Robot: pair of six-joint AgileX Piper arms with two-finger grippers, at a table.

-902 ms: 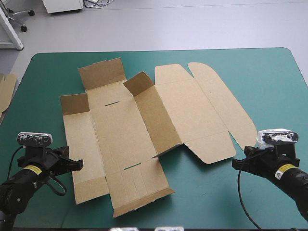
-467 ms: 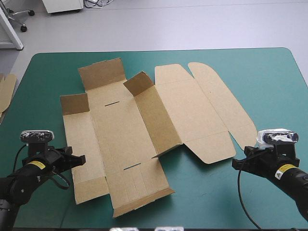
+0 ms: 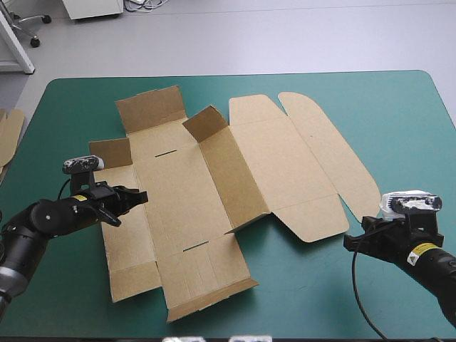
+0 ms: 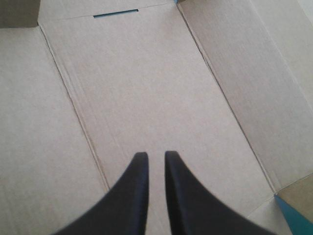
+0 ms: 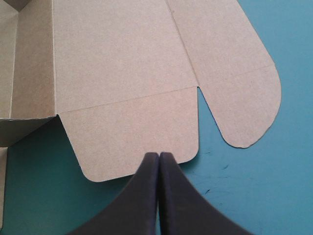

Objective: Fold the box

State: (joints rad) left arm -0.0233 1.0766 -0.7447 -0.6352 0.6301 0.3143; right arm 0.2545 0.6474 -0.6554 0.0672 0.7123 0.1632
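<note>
You have the box [image 3: 214, 185] in the middle of the teal-green table [image 3: 399, 107], opened out almost flat. The small flaps at its far left corner and one long wall in the middle stand up.

Your left gripper [image 3: 140, 195] hangs over the left part of the box, above the crease between the left side panel and the wide middle panel. It points toward the raised wall. Its black fingers [image 4: 129, 196] are a little apart, with only a narrow slit between them, and they hold nothing.

Your right gripper [image 3: 349, 242] is over the bare cover at the near right side. Its tip is just beside the rounded near flap [image 5: 137, 137] of the box. Its fingers are pressed together into one point. The tip does not touch the flap.

At the table's left edge lies one more piece of brown board [image 3: 8, 132].
</note>
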